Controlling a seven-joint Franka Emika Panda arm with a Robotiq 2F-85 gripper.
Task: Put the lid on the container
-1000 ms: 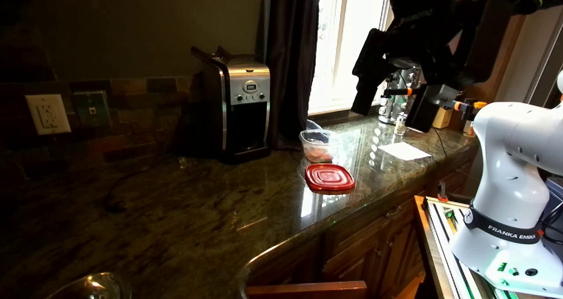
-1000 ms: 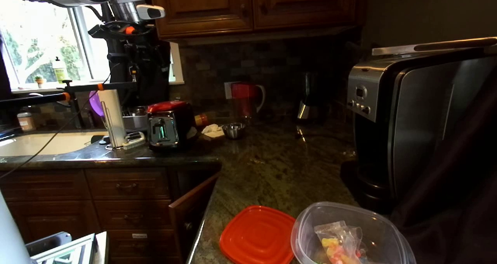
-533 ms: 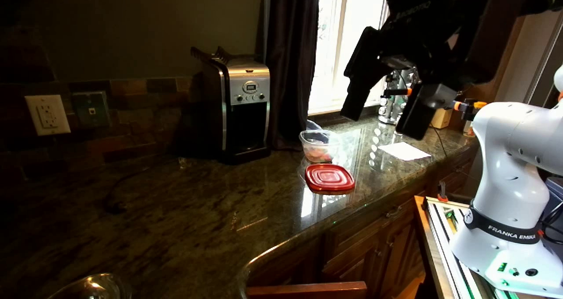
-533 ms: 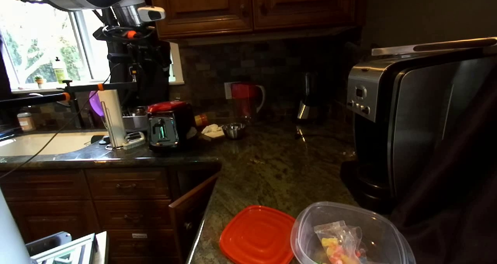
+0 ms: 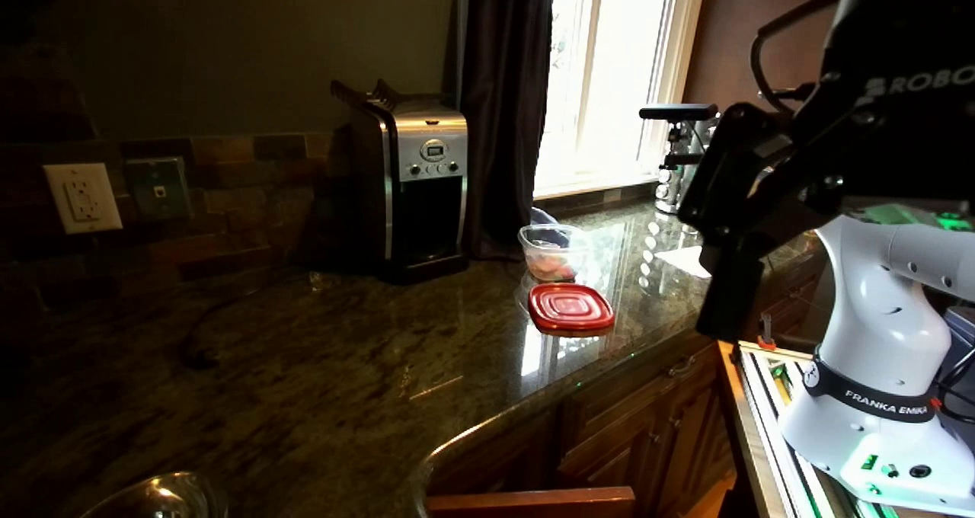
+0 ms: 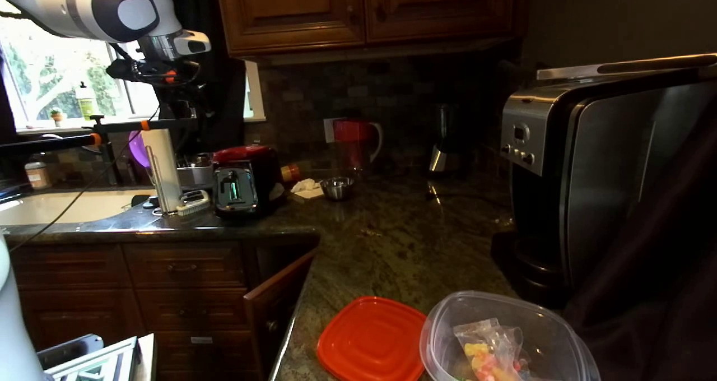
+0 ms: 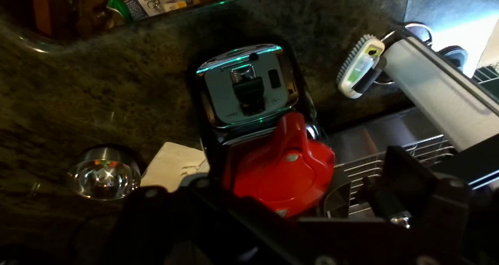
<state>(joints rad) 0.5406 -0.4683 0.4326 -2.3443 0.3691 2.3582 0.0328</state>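
Lid [image 6: 372, 339], red and flat, lies on the bench [image 6: 392, 246], well apart from the fingers [image 5: 731, 297] and lower than them. The container [image 6: 549, 336] stands open just beside the lid; whether these two touch, I cannot tell.

What has just changed is the place of the fingers: in an exterior view they are now lower and more to the right, and turned, so that I see only one of them clearly. Lid and container have not moved. For the task this means, as I judge, that the work on the lid has not yet begun.

The wrist view shows what lies ahead of the fingers: a toaster [image 7: 245, 89] with a red thing [image 7: 276, 175] on it, which has a handle and should not be mistaken for the lid, and a steel bowl [image 7: 104, 154] at their left in that view. Only this view shows the fingers plainly spread, pinching nothing that I can see. But an exterior view lets me look into the container, where a small bag [image 6: 493, 336] lies; the wrist view gives neither container nor lid.
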